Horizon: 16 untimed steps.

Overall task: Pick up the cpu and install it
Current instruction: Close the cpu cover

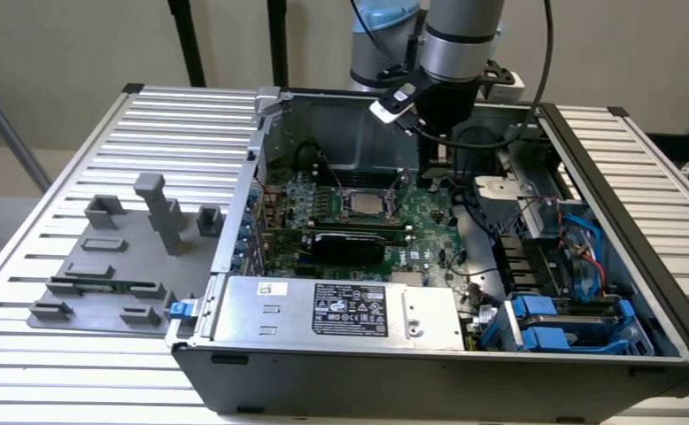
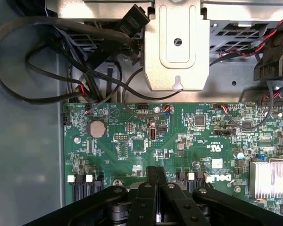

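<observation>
I hold the gripper [image 2: 156, 173] low over the green motherboard [image 2: 179, 136], its fingers pressed together on nothing; the cpu [image 1: 362, 205] seems already seated in its socket, just toward the exterior view's left of the tool; the case [image 1: 439, 381] lies open on its side, I judge so the board faces up for the arm; the board's lettering [image 2: 219, 178] reads DELL; the power supply [image 1: 344, 308] label is too small to read.

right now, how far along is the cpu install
Not quite done: the cpu lies in the socket. In hand: nothing; the gripper is shut above the motherboard, to the exterior view's right of the socket. Left: closing the socket's latch levers, which still stand up.
</observation>
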Tool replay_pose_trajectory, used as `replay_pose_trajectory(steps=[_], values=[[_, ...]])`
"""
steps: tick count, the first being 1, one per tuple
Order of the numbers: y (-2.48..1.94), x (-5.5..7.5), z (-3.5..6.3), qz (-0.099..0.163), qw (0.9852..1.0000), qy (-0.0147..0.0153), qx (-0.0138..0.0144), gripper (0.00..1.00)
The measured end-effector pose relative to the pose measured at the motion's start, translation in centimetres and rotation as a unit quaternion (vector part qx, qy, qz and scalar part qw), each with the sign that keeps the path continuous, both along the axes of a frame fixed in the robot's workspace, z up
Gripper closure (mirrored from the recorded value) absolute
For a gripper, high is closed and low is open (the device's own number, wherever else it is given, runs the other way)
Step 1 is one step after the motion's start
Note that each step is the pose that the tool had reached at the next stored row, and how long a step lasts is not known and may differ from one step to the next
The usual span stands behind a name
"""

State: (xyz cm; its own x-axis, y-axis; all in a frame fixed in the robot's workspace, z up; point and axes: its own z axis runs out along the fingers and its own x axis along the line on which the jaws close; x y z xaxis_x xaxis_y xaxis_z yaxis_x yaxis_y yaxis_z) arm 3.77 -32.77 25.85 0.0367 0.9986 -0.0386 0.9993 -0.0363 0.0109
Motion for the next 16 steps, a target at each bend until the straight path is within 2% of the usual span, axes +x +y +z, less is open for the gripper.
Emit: replay_pose_trajectory(steps=[3,7,9,12,16], values=[[0.00,-0.2,0.00,0.001,0.9999,0.0105,0.0004,0.89],[0.00,-0.5,0.00,0.004,0.9996,0.0264,0.0009,0.89],[0.00,-0.8,0.00,0.006,0.9994,0.0330,0.0012,0.89],[0.00,-1.2,0.00,0.008,0.9991,0.0411,0.0020,0.89],[0.00,-2.0,-0.05,0.010,0.9988,0.0488,0.0028,0.89]])
